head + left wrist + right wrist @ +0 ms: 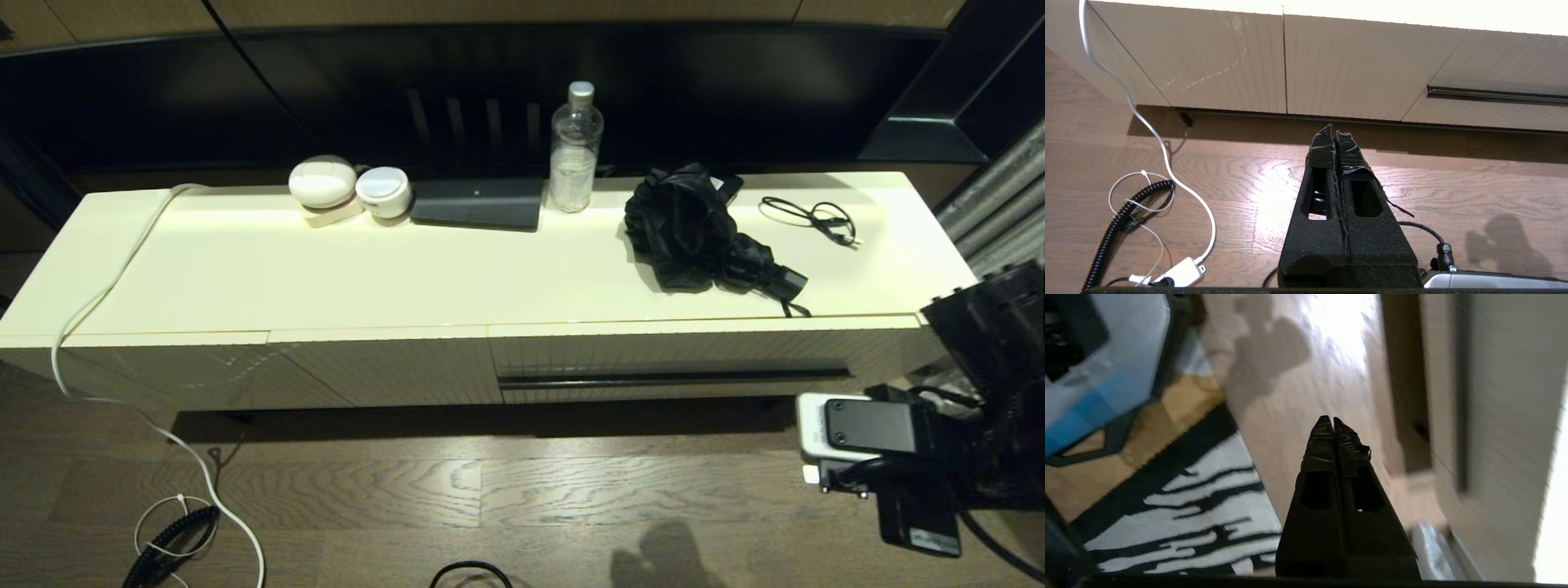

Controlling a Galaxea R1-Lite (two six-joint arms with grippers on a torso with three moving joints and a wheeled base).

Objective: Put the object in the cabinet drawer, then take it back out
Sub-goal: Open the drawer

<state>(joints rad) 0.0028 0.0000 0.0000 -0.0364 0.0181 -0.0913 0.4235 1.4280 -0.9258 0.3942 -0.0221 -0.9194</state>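
The black folding umbrella (702, 233) lies as a loose bundle on the right part of the cream cabinet top (367, 269), its handle and strap pointing toward the front edge. Below it the cabinet drawer (669, 359) is closed, its dark handle groove (669, 378) running along the ribbed front. My right arm (898, 457) hangs low at the right, in front of the drawer's end. The right gripper (1332, 422) is shut and empty above the floor, with the drawer groove (1461, 396) beside it. My left gripper (1334, 134) is shut, empty, low over the floor and facing the cabinet front.
On the cabinet top stand a clear water bottle (575, 147), a flat black box (478, 204) and two white round devices (322, 181). A thin black cable (812, 216) lies right of the umbrella. A white cable (122, 269) trails to the floor. A striped rug (1180, 506) lies near the right arm.
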